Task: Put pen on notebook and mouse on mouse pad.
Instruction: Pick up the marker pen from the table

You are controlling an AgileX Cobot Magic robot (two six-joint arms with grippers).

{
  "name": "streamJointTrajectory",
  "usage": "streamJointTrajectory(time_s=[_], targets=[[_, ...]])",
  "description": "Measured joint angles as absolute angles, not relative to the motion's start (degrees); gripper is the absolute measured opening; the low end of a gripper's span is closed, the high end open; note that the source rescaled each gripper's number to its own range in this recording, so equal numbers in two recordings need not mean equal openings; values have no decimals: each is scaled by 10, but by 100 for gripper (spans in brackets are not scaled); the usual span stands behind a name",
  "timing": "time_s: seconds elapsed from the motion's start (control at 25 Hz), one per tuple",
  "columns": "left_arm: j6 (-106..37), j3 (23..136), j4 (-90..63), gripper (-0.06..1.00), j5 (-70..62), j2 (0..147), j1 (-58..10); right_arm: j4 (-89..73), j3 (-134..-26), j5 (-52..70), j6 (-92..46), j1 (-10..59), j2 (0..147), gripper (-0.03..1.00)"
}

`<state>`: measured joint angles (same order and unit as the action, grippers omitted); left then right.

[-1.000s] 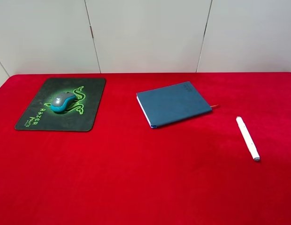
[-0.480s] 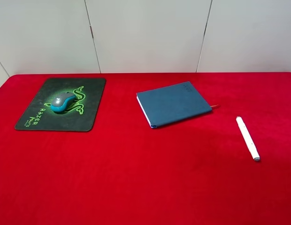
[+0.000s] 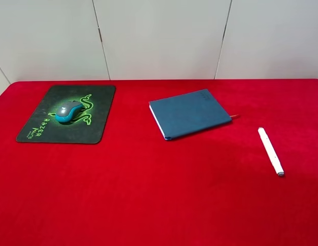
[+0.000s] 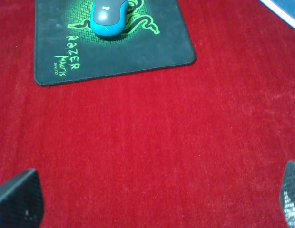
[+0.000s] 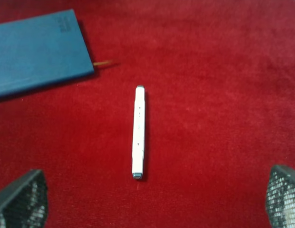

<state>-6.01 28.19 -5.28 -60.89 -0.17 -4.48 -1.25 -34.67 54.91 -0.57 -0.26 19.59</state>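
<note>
The grey and blue mouse (image 3: 68, 111) (image 4: 108, 16) rests on the black mouse pad (image 3: 66, 134) (image 4: 138, 52) at the far left of the red table. Near the middle lies the closed dark blue notebook (image 3: 190, 113) (image 5: 35, 52), its red ribbon sticking out toward the right. The white pen (image 3: 270, 151) (image 5: 139, 132) lies on the cloth right of the notebook, apart from it. Neither gripper shows in the exterior high view. My left gripper (image 4: 152, 202) is open above bare cloth, short of the pad. My right gripper (image 5: 152, 199) is open with the pen lying ahead of its wide-spread fingertips.
The red cloth (image 3: 159, 195) covers the whole table. A white panelled wall (image 3: 159, 36) stands behind its far edge. Bare cloth lies between the pad, the notebook and the pen.
</note>
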Motion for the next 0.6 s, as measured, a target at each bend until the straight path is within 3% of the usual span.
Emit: streamJointTrajectory(time_s=[0.6], targets=[[-60,282,-53,100,-609,-2,-45,-15,-526,509,-37,-3,651,100]])
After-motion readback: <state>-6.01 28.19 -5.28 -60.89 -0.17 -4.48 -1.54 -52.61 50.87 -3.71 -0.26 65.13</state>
